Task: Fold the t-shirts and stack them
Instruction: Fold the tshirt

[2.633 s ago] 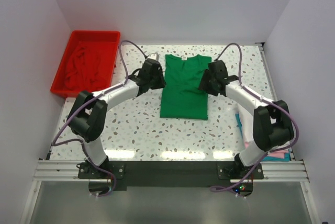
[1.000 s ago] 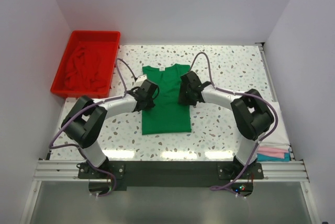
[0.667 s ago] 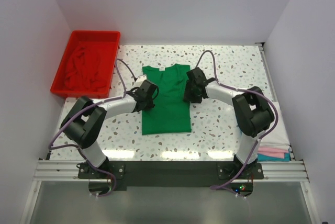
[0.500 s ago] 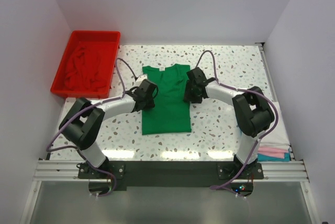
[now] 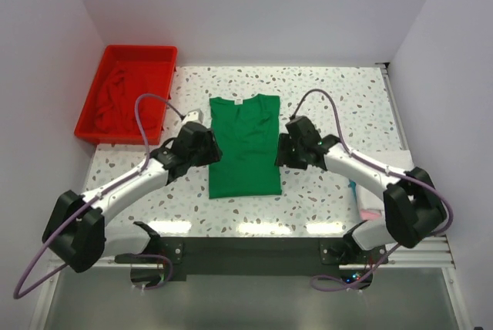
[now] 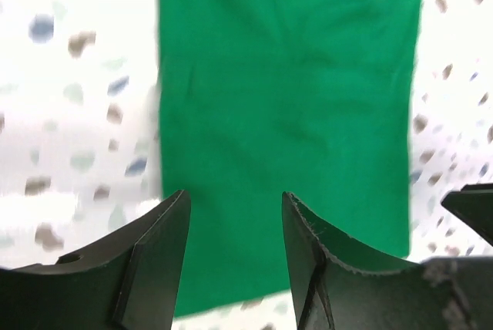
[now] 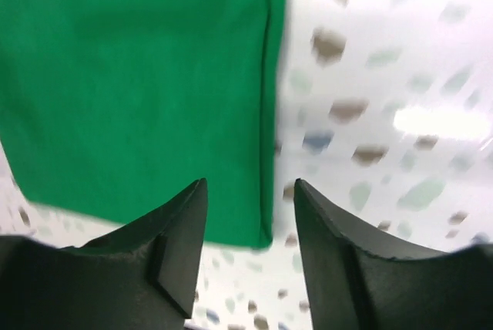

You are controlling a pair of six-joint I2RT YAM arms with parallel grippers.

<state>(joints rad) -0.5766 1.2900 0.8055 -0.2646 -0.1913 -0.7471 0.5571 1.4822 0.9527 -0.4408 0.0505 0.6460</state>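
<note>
Both arms have drawn back — left gripper [image 6: 235, 205] and right gripper [image 7: 250, 190] gape empty at the green t-shirt [image 5: 245, 145] edges.

Looks like robotics lab test cell, not anyone's home. Plain white walls [image 5: 254, 6] boxing in speckled tabletop [image 5: 339, 91] on three sides. Two robot arms, left arm [image 5: 131, 183] and right arm [image 5: 362, 166], mounted at aluminium rail [image 5: 85, 253] on near edge. Purple cables [image 5: 139, 110] looping loose. Red plastic tray [image 5: 115, 136] parked at side. Bright lighting glaring off tabletop.
</note>
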